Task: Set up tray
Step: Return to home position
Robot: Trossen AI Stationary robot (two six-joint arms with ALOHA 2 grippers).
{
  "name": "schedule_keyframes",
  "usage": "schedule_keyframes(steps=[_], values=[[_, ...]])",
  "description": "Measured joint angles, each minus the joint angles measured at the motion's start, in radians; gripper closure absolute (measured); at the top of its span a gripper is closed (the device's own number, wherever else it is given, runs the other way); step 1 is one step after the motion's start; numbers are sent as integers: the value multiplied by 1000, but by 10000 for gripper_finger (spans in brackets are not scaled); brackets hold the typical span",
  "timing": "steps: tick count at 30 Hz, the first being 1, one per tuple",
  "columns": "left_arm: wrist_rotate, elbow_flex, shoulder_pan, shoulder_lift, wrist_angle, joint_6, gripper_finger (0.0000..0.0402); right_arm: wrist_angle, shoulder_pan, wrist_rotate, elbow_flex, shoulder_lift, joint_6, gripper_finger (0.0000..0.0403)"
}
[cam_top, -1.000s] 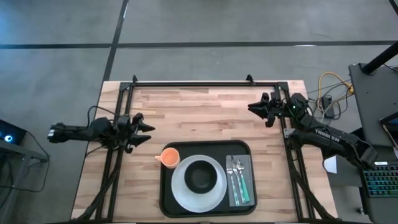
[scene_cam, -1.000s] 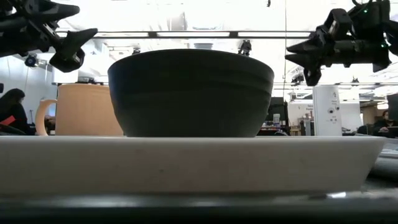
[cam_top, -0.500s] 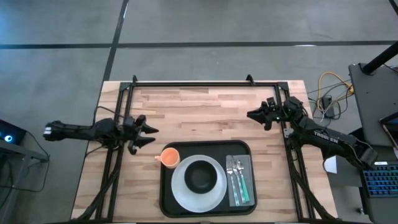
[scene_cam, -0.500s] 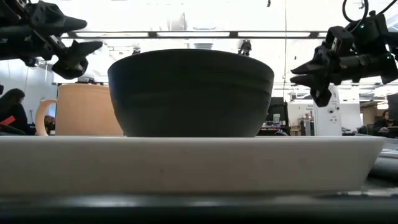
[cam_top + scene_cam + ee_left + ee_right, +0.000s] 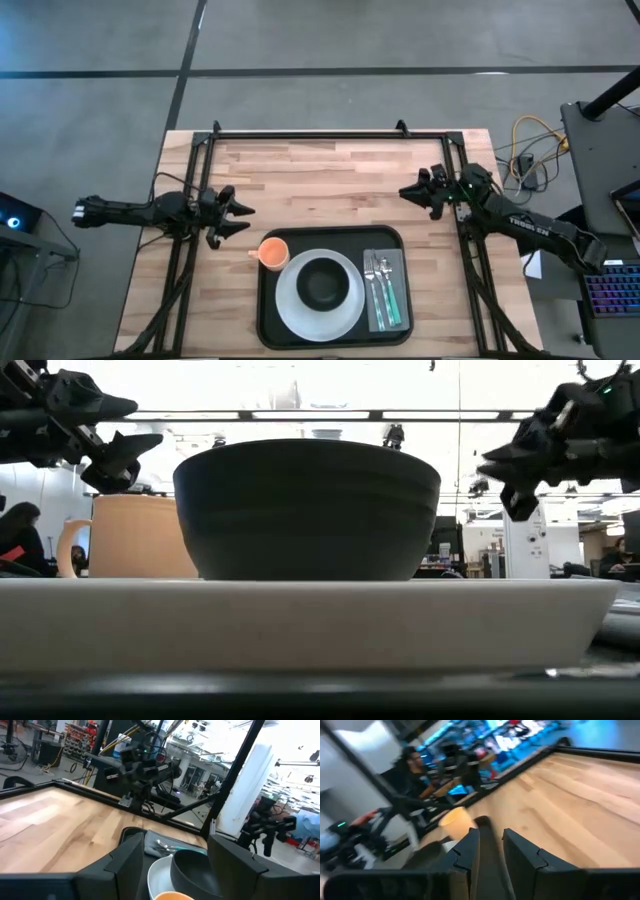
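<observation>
The black tray [image 5: 265, 320] lies at the table's near middle. On it rests a white plate [image 5: 290, 310] with a black bowl [image 5: 322, 283] in it. An orange cup [image 5: 273, 252] stands at the tray's far left corner. A grey napkin [image 5: 398, 262] carrying cutlery [image 5: 378, 285] lies along its right side. My left gripper [image 5: 246, 218] hovers open, left of the cup and above the table. My right gripper [image 5: 412, 198] hovers nearly shut beyond the tray's far right corner. In the low view the bowl [image 5: 305, 510] fills the middle, with both grippers high at either side.
Bare wood [image 5: 330, 180] stretches across the table's far half between the two grippers. A black metal frame [image 5: 330, 133] runs along the far edge and down both sides. People and shelves show in the room beyond the table.
My right gripper has moved a little toward the table's near edge and drawn back toward the right edge. My left gripper has shifted slightly toward the near edge. The tray and everything on it has stayed in place.
</observation>
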Motion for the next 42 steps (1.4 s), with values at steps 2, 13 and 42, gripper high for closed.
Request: schedule_keyframes(steps=[2, 13, 42], values=[[0, 0, 0, -12, -16, 0, 203, 0, 47, 0, -5, -53, 0, 325], [0, 0, 0, -67, -31, 0, 202, 1, 235, 0, -8, -315, 0, 320], [0, -1, 0, -78, -33, 0, 203, -25, 831, 200, -33, -473, 7, 333]])
